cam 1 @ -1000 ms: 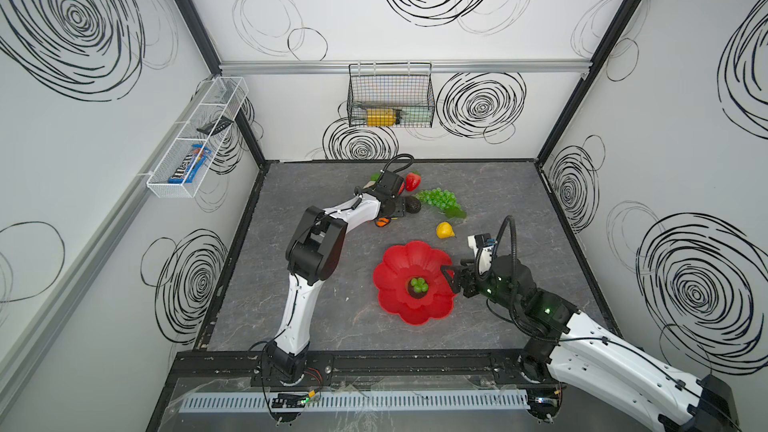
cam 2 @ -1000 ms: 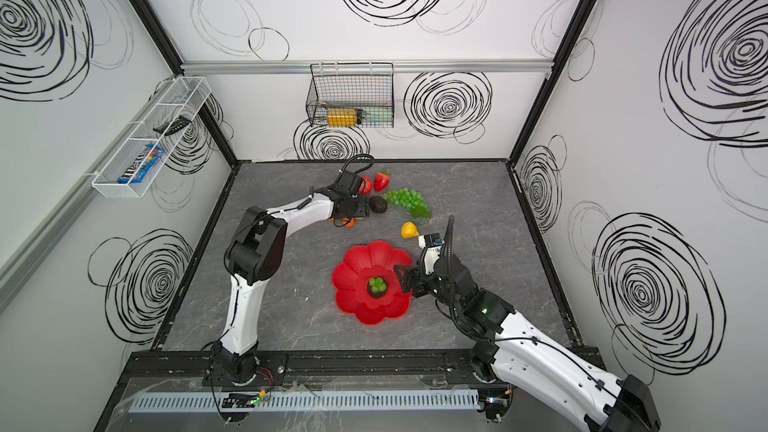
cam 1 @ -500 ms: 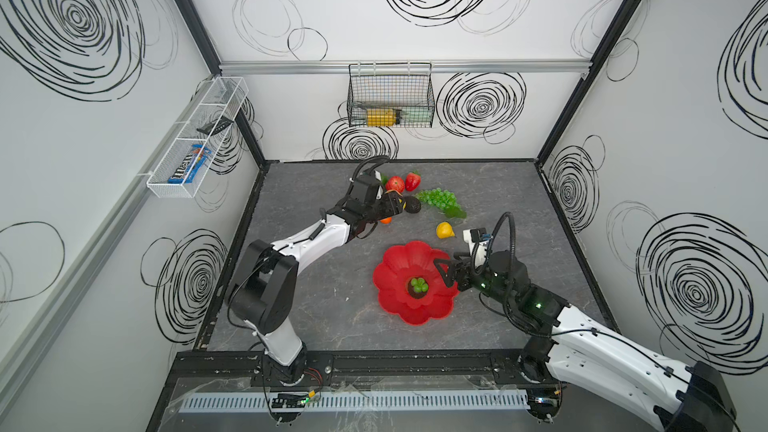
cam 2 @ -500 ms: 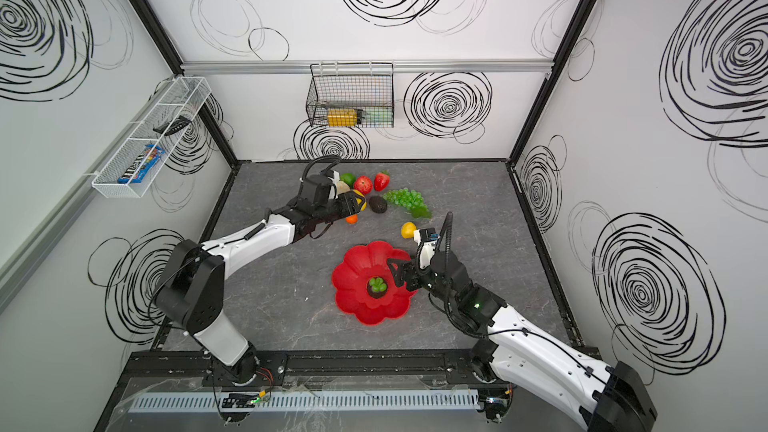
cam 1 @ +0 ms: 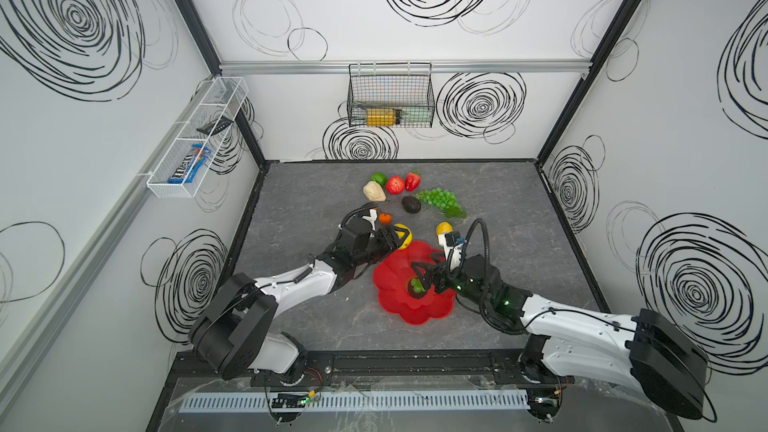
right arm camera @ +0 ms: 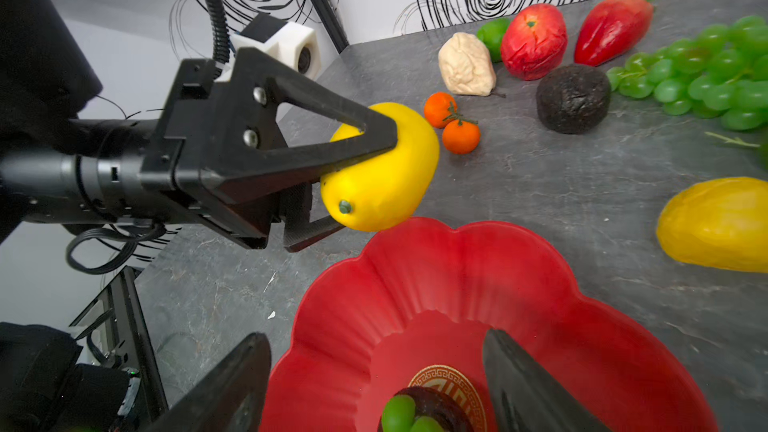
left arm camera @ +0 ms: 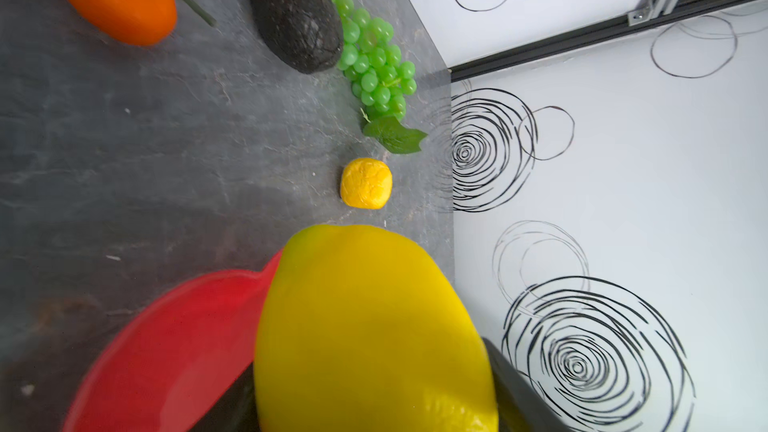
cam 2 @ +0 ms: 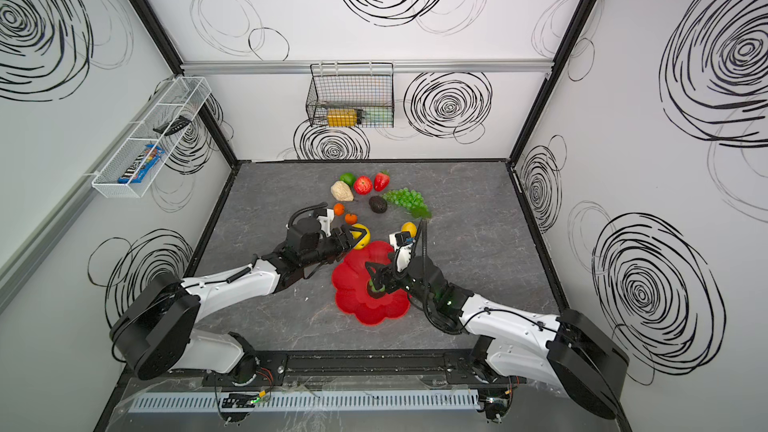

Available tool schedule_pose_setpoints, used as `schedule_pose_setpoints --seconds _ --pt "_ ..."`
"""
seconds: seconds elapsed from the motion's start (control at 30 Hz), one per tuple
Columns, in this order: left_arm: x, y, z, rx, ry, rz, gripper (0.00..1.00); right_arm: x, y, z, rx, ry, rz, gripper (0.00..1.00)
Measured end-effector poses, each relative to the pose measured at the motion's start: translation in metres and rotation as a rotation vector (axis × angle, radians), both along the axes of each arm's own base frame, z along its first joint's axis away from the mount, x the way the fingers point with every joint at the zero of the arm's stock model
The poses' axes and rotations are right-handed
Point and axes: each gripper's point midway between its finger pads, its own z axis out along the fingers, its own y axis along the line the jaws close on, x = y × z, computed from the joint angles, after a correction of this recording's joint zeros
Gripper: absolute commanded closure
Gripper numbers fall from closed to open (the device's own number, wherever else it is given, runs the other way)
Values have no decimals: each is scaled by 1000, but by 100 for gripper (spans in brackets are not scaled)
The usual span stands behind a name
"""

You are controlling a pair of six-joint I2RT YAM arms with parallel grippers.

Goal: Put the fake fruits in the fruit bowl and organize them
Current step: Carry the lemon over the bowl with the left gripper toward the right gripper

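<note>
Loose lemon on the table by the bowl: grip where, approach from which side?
Loose lemon: across its short middle, from straight above. It lies on its side, apart from the bowl and grape leaf, so both flanks look reachable; the tapered ends would likely slip.

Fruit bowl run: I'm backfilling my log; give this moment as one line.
left gripper: shut on lemon, at fruit bowl rim | right gripper: open, over bowl centre

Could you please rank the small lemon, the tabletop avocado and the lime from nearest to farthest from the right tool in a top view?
From the right tool, over the fruit bowl:
1. small lemon, just past the bowl's far rim.
2. tabletop avocado, beside the grapes.
3. lime, in the far back row.
</note>
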Motion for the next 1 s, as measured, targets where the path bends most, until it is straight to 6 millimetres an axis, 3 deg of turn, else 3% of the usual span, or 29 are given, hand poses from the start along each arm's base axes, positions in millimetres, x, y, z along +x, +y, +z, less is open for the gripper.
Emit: schedule_pose_setpoints --seconds 0.23,0.53,1.0 --pt "-22 -9 8 -84 0 -11 31 -1 14 0 0 -47 4 16" --pt "-43 -22 12 -135 16 -36 31 7 17 9 14 -97 -36 17" --pt "-50 -29 21 -164 7 -32 31 10 19 14 13 -126 -69 35"
